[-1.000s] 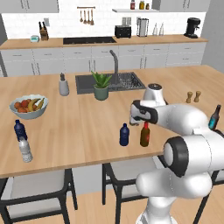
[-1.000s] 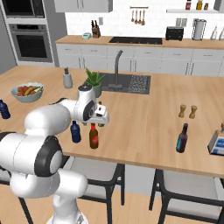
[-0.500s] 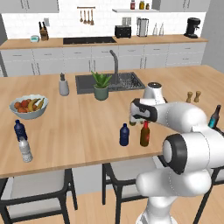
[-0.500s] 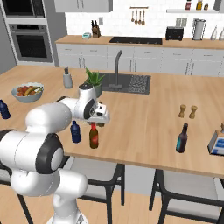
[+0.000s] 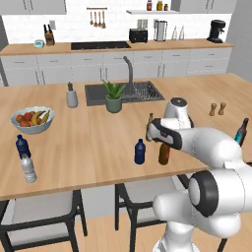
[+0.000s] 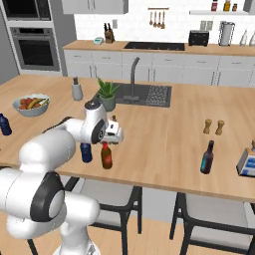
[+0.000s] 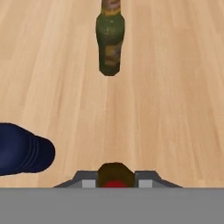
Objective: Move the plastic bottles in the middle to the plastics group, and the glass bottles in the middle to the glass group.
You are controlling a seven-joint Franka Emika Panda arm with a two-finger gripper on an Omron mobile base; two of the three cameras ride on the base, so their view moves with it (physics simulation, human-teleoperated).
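My gripper [image 5: 156, 134] is shut on the neck of the brown glass bottle [image 5: 164, 153] with the red cap, near the counter's front edge. In the hand view the bottle's red top [image 7: 115, 176] sits between the finger tips. The olive-green glass bottle [image 7: 109, 39] stands just beyond the hand, partly hidden behind it from the base [image 6: 114, 119]. The small dark blue plastic bottle [image 5: 140, 151] stands close to the left of the brown one. The plastics group, a blue bottle [image 5: 20, 146] and a clear ribbed bottle [image 5: 28, 168], is at the far left. A dark glass bottle [image 5: 241, 131] stands far right.
A fruit bowl [image 5: 32, 120] sits at the left, with a potted plant [image 5: 113, 96] and a sink [image 5: 123, 91] at the back middle. Two pepper mills [image 5: 217, 108] stand at the right. A small box [image 6: 247, 162] lies at the counter's right end. Stools stand below the front edge.
The jaws have closed from wide open onto the brown bottle's neck. The arm has moved, but the bottles have barely shifted.
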